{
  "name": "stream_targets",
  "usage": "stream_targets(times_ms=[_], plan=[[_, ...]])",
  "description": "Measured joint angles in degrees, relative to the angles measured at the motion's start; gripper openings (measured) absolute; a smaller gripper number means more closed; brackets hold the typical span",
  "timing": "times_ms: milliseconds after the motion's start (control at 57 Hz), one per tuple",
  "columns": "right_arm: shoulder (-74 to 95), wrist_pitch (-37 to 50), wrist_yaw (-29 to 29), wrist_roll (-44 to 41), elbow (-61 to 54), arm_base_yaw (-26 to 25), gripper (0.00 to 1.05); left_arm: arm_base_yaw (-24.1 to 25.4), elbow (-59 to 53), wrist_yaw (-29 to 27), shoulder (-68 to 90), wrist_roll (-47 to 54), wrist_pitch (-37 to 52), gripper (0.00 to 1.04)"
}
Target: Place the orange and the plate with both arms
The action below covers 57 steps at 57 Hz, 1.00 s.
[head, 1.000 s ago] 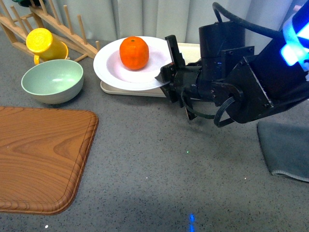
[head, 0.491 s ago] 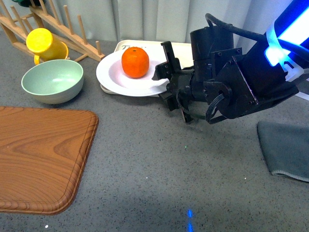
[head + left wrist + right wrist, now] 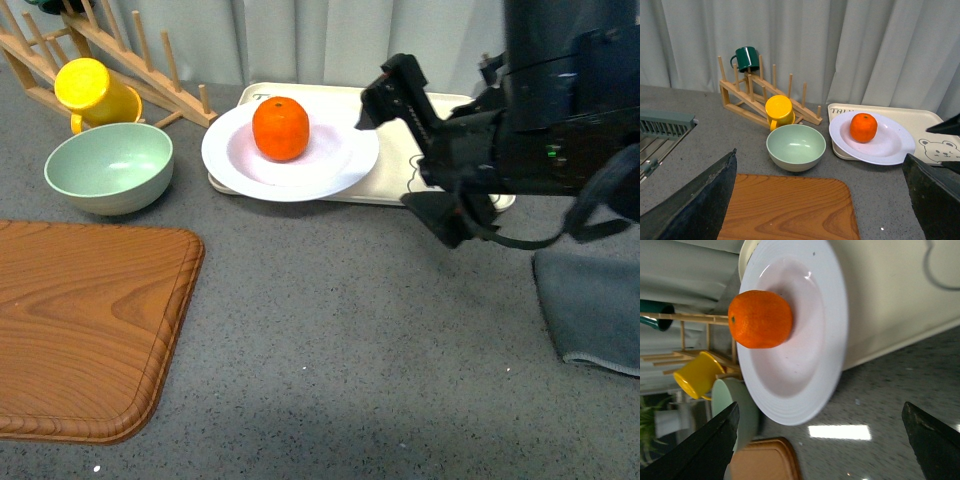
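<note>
The orange (image 3: 280, 128) sits in the middle of the plate (image 3: 340, 165). The plate is white and round. It rests on the left end of a beige tray (image 3: 395, 185) with a bear drawn on it, and its edge hangs a little over the tray's side.

The right gripper (image 3: 405, 150) is just beside the plate, over the tray. Its two fingers are spread wide apart and hold nothing. One finger (image 3: 390, 90) points up near the plate's rim, but it does not seem to touch it.

To the left of the plate is a pale green bowl (image 3: 108, 166). Behind the bowl a yellow mug (image 3: 90, 92) leans on a wooden rack (image 3: 150, 70). A dark green mug (image 3: 746, 57) hangs on top of the rack. A wooden board (image 3: 85, 325) lies near the front on the left. A grey cloth (image 3: 590, 305) lies on the right.

The left gripper (image 3: 830, 200) is back from all of these things. Its two dark fingers are far apart and empty.
</note>
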Motion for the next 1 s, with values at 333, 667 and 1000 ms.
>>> stream_targets(times_ms=[333, 667, 1000], plan=[[-38.2, 5.6, 17.1, -52.1, -32.6, -5.2, 0.95, 0.0, 0.0, 0.0, 0.0, 0.0, 0.0, 0.98], [-69.9, 5.9, 15.1, -69.6, -52.9, -5.9, 0.95, 0.0, 0.0, 0.0, 0.0, 0.0, 0.0, 0.98], [-77.9, 11.5, 26.8, -63.0, -56.3, -6.5, 0.68, 0.0, 0.0, 0.0, 0.0, 0.0, 0.0, 0.98]])
